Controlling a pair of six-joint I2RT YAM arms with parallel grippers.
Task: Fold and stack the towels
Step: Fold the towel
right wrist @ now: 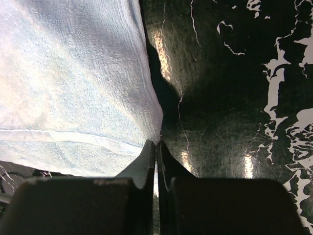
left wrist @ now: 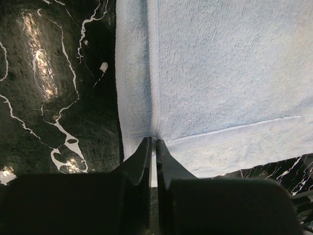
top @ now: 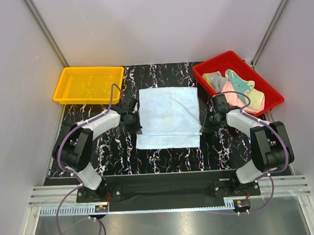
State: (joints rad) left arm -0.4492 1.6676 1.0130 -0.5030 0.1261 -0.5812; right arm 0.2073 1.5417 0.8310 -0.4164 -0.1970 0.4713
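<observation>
A light blue towel (top: pixel 170 114) lies spread in the middle of the black marbled table, its upper layer folded down and a strip of the lower layer showing at the near side. My left gripper (top: pixel 138 123) is at the towel's left edge and shut on the light blue towel (left wrist: pixel 220 73), the cloth pinched at its tips (left wrist: pixel 152 141). At the right edge, my right gripper (top: pixel 205 123) is likewise shut on the light blue towel (right wrist: pixel 73 73), with the hem caught between its tips (right wrist: pixel 156 143). More towels, pink (top: pixel 234 96), teal-green (top: pixel 239 81), yellow (top: pixel 253 98) and grey (top: pixel 216 81), lie in the red bin.
The red bin (top: pixel 213 62) stands at the back right, close behind my right arm. A yellow bin (top: pixel 88 86) with nothing visible in it sits at the back left. Grey walls enclose the table on three sides.
</observation>
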